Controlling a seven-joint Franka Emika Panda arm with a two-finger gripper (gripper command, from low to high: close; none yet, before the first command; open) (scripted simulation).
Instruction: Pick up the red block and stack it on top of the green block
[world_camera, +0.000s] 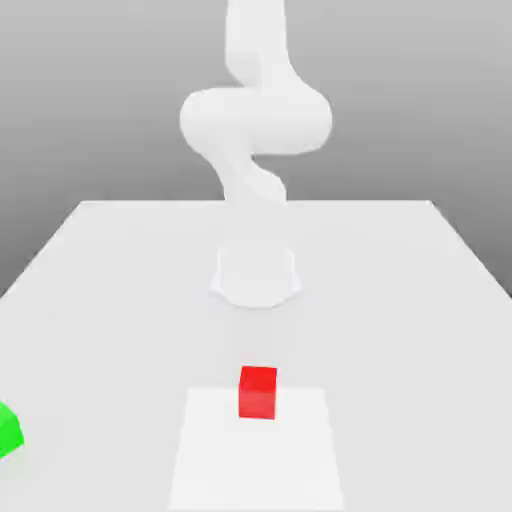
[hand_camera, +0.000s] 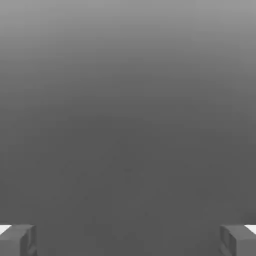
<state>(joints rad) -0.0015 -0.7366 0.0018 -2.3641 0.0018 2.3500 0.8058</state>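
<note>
On table (world_camera: 120, 260), one red block (world_camera: 258, 392), one green block (world_camera: 8, 431)

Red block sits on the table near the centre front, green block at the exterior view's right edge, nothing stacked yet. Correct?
One error: the green block is at the exterior view's left edge, not the right. The rest holds: the red block sits on the table near the centre front, and nothing is stacked yet.

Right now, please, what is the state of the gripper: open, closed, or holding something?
Gripper: open, its fingers stand far apart with nothing between them. The red block sits on the table, not held.
</note>
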